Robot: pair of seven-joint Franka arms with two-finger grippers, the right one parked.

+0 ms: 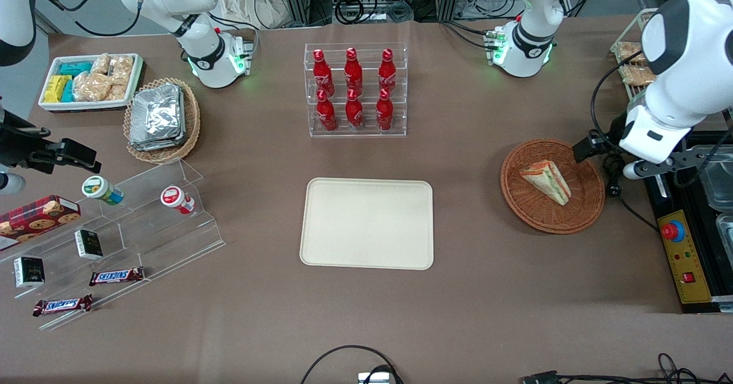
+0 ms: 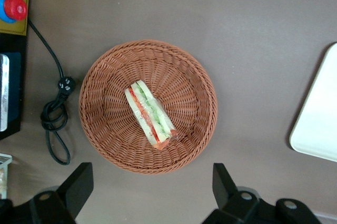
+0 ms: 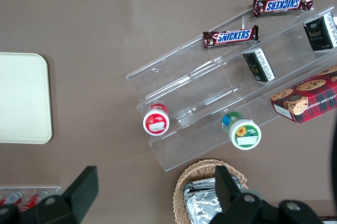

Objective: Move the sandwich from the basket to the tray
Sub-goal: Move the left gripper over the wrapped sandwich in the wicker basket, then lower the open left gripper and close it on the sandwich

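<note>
One pale triangular wedge sandwich [image 2: 150,113] is lying in one round reddish-brown wicker basket [image 2: 100,113]; one cream rectangular tray [image 1: 366,223] is sitting nearby. My black two-finger gripper [image 2: 150,187] is hovering above them, spread wide, holding nothing. One brown tabletop [image 1: 458,292] is carrying everything.

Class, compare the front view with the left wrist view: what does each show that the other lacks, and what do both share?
The front view shows the bottle rack, the foil packs and the whole tray. The left wrist view shows the gripper with fingers open, above the table beside the basket. Both show the sandwich in the basket, and the red button.
</note>
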